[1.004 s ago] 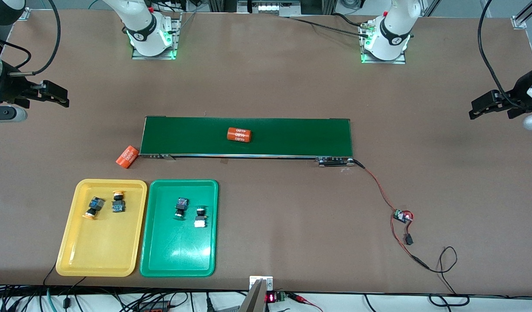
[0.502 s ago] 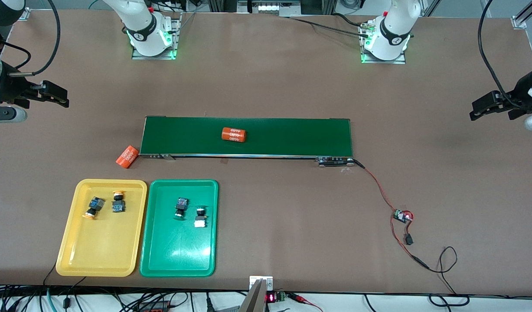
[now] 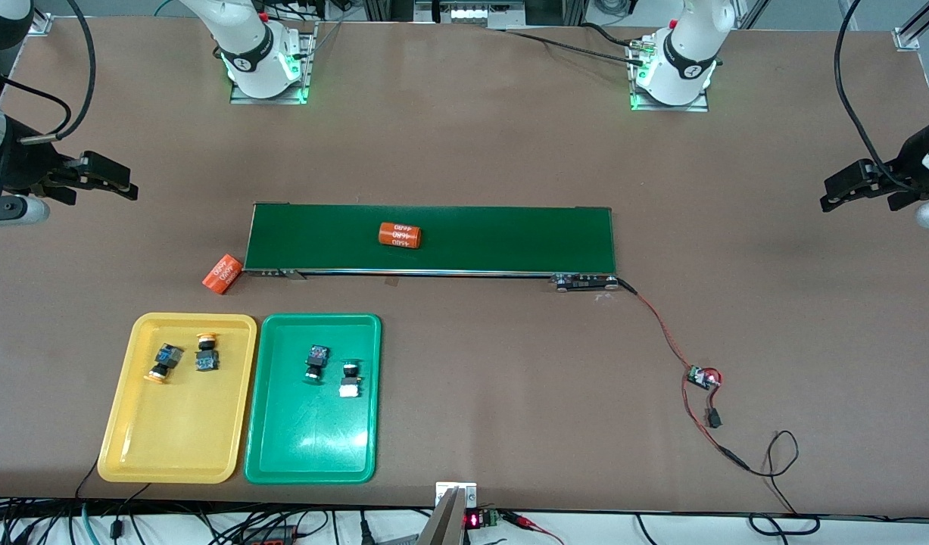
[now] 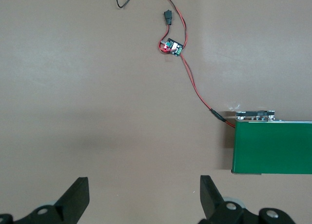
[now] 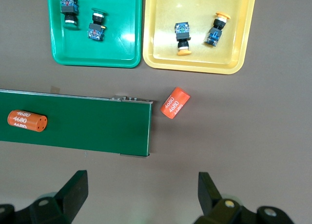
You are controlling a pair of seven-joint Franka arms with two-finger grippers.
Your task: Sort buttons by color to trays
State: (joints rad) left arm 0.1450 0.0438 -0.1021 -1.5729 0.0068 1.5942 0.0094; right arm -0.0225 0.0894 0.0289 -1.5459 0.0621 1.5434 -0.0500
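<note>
Two buttons with yellow-orange caps (image 3: 163, 362) (image 3: 205, 353) lie in the yellow tray (image 3: 176, 454). Two buttons with green caps (image 3: 316, 362) (image 3: 350, 378) lie in the green tray (image 3: 313, 446) beside it. The right wrist view shows both trays from above, green tray (image 5: 97, 53) and yellow tray (image 5: 200, 58). My right gripper (image 3: 128, 188) (image 5: 141, 194) hangs open and empty over bare table at the right arm's end. My left gripper (image 3: 829, 195) (image 4: 145, 199) waits open and empty over the left arm's end.
A long dark-green conveyor belt (image 3: 509, 238) crosses the table's middle, carrying an orange cylinder (image 3: 400, 235). A second orange cylinder (image 3: 222, 273) lies on the table by the belt's end nearest the trays. A small circuit board (image 3: 702, 376) with red wires trails from the belt's other end.
The orange cylinder on the belt has travelled toward the right arm's end. My right gripper has shifted a little toward the belt. The left arm has stayed put.
</note>
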